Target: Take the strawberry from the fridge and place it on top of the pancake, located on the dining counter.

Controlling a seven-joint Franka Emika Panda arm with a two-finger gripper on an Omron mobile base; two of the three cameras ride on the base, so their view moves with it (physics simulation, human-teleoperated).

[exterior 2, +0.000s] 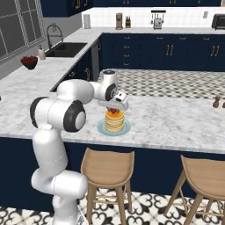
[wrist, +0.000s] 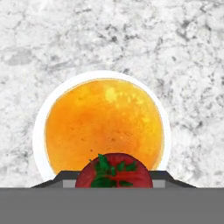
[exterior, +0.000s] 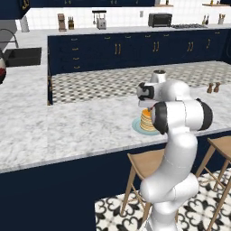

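The gripper (wrist: 114,181) grasps the round glossy red strawberry (wrist: 114,171), at 6 o'clock over the smooth orange pancake (wrist: 103,124) on veined marble dining counter (wrist: 183,52).

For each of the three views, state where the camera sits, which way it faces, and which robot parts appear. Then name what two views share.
Left base view: behind-left, looking forward over the dining counter; arm at lower right.
Right base view: behind-right; arm at lower left, gripper above the pancake.
Hand view: straight down on the pancake; strawberry between the fingertips.
Shared: pancake and plate.
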